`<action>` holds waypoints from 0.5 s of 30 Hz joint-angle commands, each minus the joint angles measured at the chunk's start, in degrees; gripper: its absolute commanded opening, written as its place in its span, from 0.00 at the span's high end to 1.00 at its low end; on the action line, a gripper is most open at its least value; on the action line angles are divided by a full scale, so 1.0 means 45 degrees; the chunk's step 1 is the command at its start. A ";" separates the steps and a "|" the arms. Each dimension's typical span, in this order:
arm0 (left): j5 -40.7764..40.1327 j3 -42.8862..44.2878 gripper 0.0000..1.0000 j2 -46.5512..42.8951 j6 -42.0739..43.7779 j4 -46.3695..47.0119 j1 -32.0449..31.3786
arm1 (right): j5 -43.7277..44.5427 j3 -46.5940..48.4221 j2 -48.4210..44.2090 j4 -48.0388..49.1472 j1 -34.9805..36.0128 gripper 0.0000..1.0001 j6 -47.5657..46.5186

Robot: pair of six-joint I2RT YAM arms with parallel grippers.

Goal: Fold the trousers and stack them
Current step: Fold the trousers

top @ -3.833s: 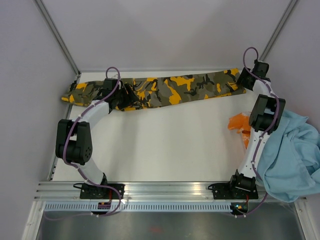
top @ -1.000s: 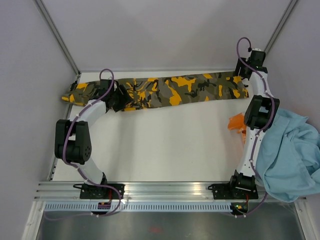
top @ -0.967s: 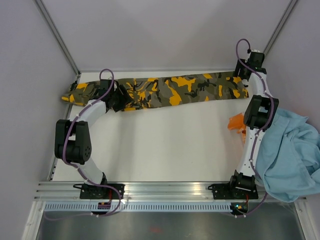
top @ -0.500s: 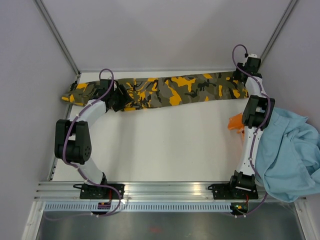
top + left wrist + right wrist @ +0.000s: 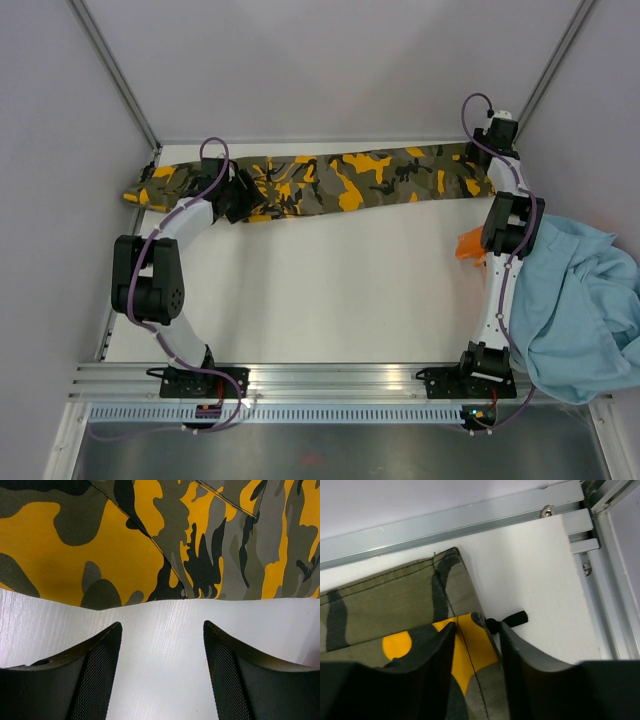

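From above, the trousers lie stretched along the far edge of the desk. The left pincer is at their near edge and the right pincer at their right end. A blue garment and an orange garment lie to the right.

The left wrist view adds that its jaws stand released over bare desk, just short of the cloth.

The right wrist view shows narrowed jaws astride the trouser corner. I cannot tell whether they are clenched on it.

Our left fingers stand wide apart; our right fingers stand closer, a gap showing between them.
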 commanded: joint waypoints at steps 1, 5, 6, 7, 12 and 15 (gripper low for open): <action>-0.0173 0.0556 0.28 0.0153 -0.0295 0.0063 -0.0020 | -0.0108 0.0434 0.0126 -0.0004 -0.0013 0.55 -0.0081; -0.0192 0.0536 0.28 0.0115 -0.0295 0.0063 -0.0020 | -0.0128 0.0201 -0.0323 0.0327 -0.0013 0.70 -0.0003; -0.0192 0.0517 0.28 0.0076 -0.0314 0.0044 -0.0020 | -0.0147 -0.0168 -0.0517 0.0502 -0.0013 0.73 -0.0003; -0.0192 0.0517 0.28 0.0095 -0.0295 0.0082 -0.0001 | -0.0167 -0.0384 -0.0906 0.0929 -0.0013 0.80 -0.0003; -0.0114 0.0478 0.28 0.0153 -0.0314 0.0102 -0.0020 | -0.0206 -0.0836 -0.1613 0.1773 -0.0013 0.89 0.0427; -0.0075 0.0439 0.28 0.0134 -0.0334 0.0180 -0.0020 | -0.0986 -0.0874 -0.1847 0.2142 -0.0013 0.89 0.0486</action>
